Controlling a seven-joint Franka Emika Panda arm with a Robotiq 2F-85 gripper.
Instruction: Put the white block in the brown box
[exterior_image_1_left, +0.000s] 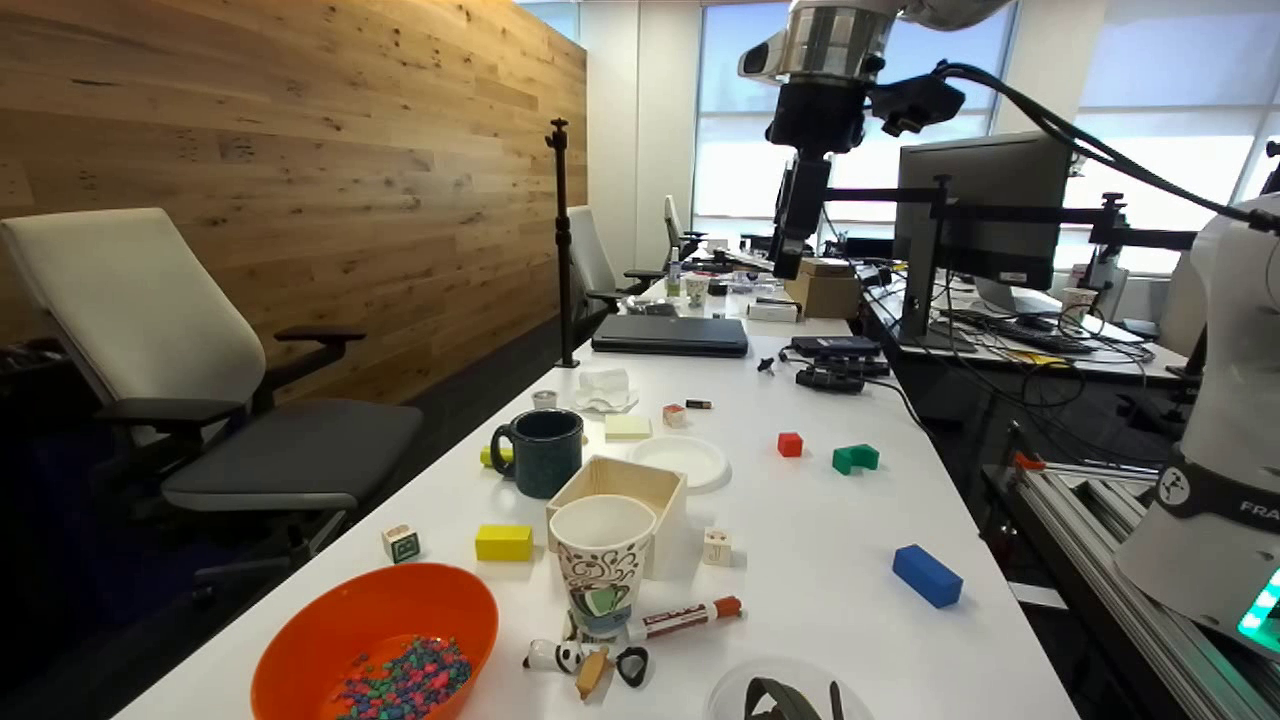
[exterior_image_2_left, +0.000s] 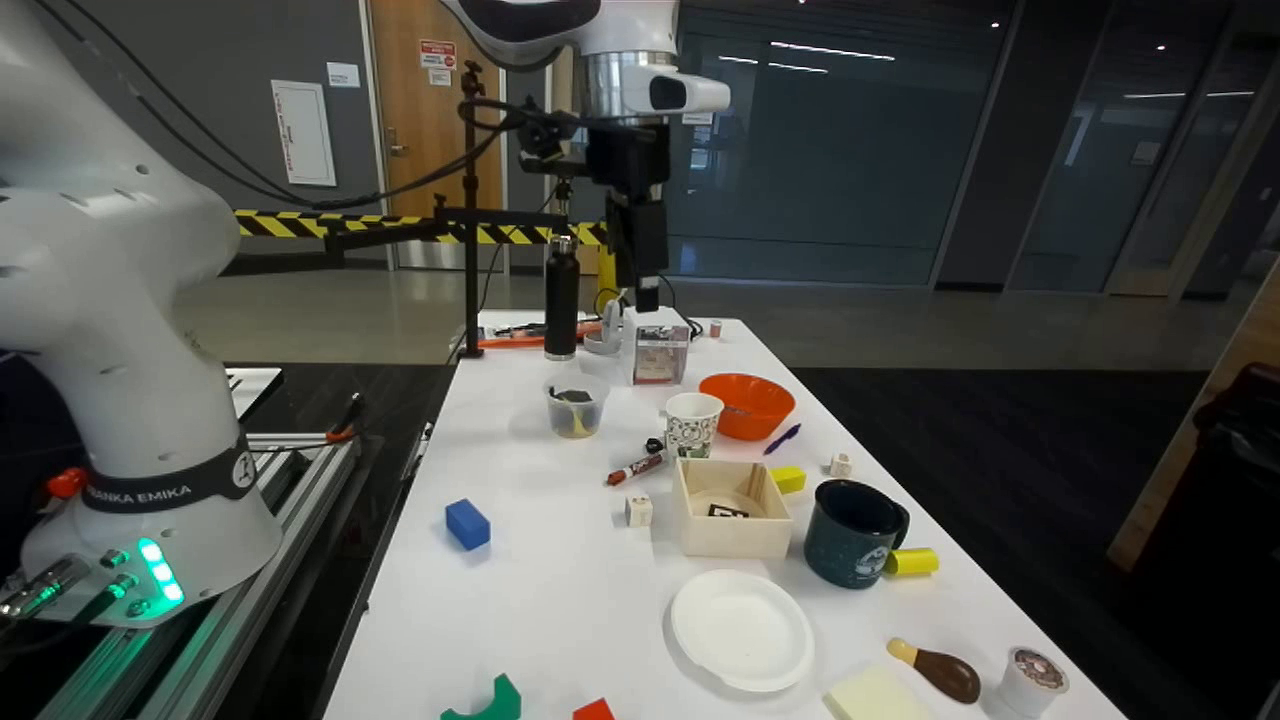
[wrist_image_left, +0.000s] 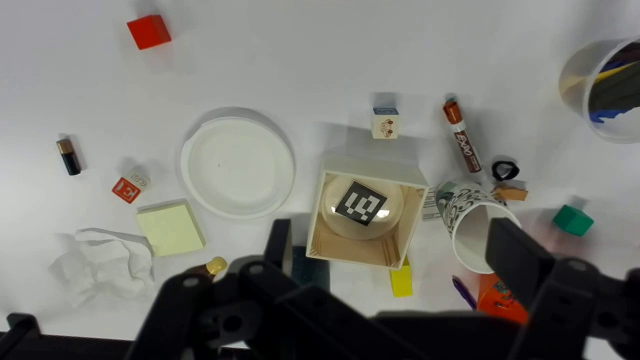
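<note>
The white block (wrist_image_left: 385, 125), a small pale cube with printed pictures, sits on the table beside the tan box; it shows in both exterior views (exterior_image_1_left: 717, 547) (exterior_image_2_left: 638, 511). The brown box is a light tan open-topped wooden box (wrist_image_left: 375, 167), also in both exterior views (exterior_image_1_left: 672, 535) (exterior_image_2_left: 735, 538). A round clear piece with a black-and-white square marker (wrist_image_left: 361, 203) lies inside it. My gripper (wrist_image_left: 392, 237) is open and empty, high above the table in both exterior views (exterior_image_1_left: 788, 265) (exterior_image_2_left: 640, 290). In the wrist view its fingers frame the box's near side.
A patterned paper cup (exterior_image_1_left: 603, 565) and a dark mug (exterior_image_2_left: 850, 535) stand close to the box. A white plate (wrist_image_left: 237, 167), marker (wrist_image_left: 462, 136), yellow block (exterior_image_1_left: 504, 543), orange bowl (exterior_image_2_left: 748, 405) and clear tub (exterior_image_2_left: 577, 405) are around. Other letter cubes (exterior_image_1_left: 400, 543) (wrist_image_left: 131, 185) lie farther off.
</note>
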